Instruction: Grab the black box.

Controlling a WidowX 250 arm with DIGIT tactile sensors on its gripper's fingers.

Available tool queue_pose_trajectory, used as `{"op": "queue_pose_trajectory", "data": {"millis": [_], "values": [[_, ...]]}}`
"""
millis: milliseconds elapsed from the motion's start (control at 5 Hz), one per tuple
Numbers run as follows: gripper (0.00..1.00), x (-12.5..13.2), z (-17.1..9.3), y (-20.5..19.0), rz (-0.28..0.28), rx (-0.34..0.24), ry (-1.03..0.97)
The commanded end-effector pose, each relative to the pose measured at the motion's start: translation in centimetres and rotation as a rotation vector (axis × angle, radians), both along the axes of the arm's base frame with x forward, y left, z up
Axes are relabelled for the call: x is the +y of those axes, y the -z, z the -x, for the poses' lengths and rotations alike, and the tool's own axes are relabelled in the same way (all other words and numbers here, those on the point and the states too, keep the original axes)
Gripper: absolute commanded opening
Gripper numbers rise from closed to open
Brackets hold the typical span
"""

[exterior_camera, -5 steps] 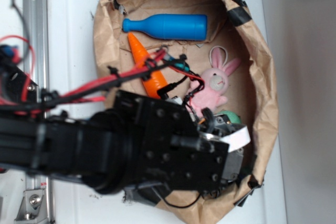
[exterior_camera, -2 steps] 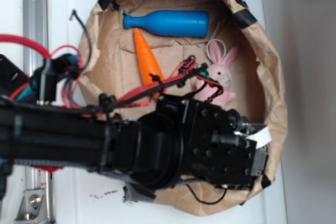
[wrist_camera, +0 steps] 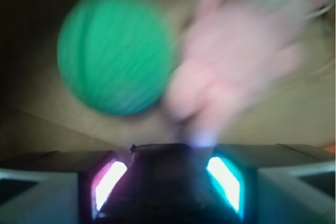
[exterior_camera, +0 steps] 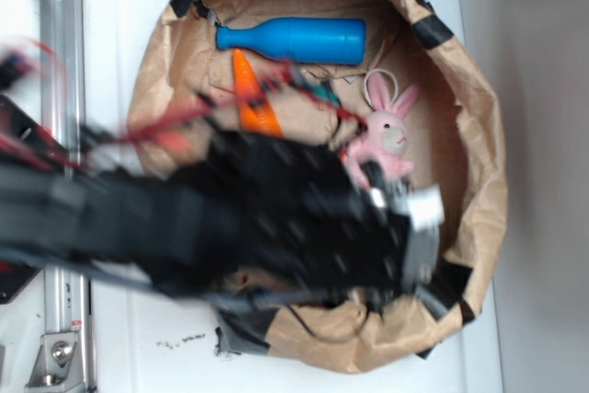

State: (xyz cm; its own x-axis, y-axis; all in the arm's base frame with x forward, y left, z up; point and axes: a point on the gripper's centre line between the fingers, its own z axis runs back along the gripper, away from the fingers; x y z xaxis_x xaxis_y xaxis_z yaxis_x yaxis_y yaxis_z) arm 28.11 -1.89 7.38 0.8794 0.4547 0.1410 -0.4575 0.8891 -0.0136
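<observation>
In the wrist view a dark black box (wrist_camera: 169, 169) fills the gap between my two lit fingers, and my gripper (wrist_camera: 169, 187) is shut on it. The green ball (wrist_camera: 115, 51) and the pink bunny (wrist_camera: 236, 64) lie blurred on brown paper just beyond the box. In the exterior view my gripper (exterior_camera: 416, 232) is over the lower right of the brown paper nest (exterior_camera: 479, 163), below the bunny (exterior_camera: 386, 140). The arm hides the box and the ball there and is blurred by motion.
A blue bottle (exterior_camera: 294, 40) lies at the back of the nest, with an orange carrot (exterior_camera: 250, 98) below it. Black tape patches (exterior_camera: 431, 32) sit on the crumpled paper rim. A metal rail (exterior_camera: 57, 34) runs along the left of the white table.
The arm has swung up and left from the nest's lower right wall and is now blurred. The bunny has shifted slightly. The nest has hardly moved in the last half second.
</observation>
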Motion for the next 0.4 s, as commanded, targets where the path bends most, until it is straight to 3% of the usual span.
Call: {"op": "queue_pose_trajectory", "data": {"millis": [0,200], "values": [[0.00,7.9,1.0,-10.6,-0.036,-0.291,0.098],[0.00,8.3,2.4,-12.7,-0.179,-0.227,0.235]]}}
